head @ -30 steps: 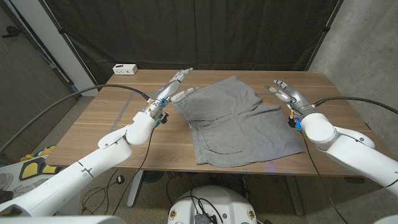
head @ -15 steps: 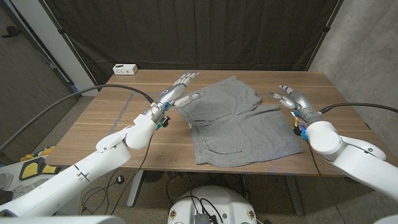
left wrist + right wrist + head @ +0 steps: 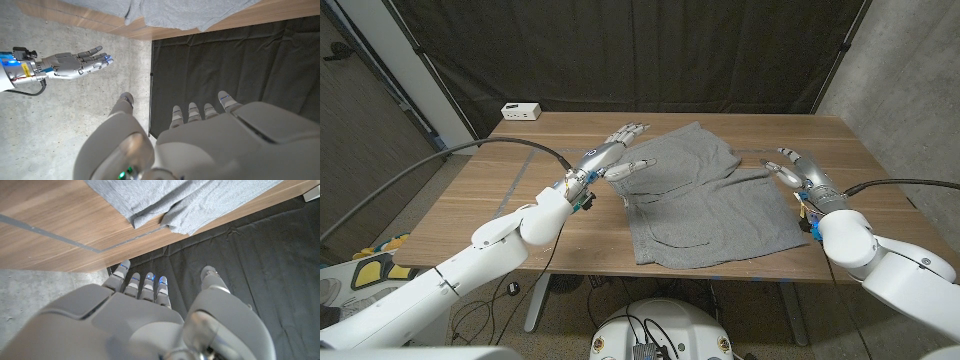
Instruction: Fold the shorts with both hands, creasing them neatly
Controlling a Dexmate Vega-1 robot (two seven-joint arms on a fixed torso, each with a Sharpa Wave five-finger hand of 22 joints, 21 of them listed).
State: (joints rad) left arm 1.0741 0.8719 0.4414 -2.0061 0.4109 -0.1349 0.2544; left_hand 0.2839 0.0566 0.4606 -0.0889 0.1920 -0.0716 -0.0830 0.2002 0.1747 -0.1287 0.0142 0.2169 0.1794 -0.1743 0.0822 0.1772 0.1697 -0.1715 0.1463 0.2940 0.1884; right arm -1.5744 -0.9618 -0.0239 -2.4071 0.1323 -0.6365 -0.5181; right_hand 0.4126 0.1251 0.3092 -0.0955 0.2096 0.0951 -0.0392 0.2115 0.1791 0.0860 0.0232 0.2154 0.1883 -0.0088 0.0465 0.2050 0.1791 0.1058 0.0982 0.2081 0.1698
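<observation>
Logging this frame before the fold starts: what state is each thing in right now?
shorts: spread on the table, unfolded, a few wrinkles, not gripped.
left hand: open, fingers apart, over the shorts' left edge, holding nothing.
right hand: open, fingers apart, beside the shorts' right edge, holding nothing.
white box: sits at the table's far left corner.

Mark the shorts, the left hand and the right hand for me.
shorts [image 3: 705, 205], head view, on the middle of the grey fabric.
left hand [image 3: 615, 152], head view, on the middle of the hand, fingers spread at the shorts' left edge.
right hand [image 3: 800, 172], head view, on the middle of the hand.
</observation>
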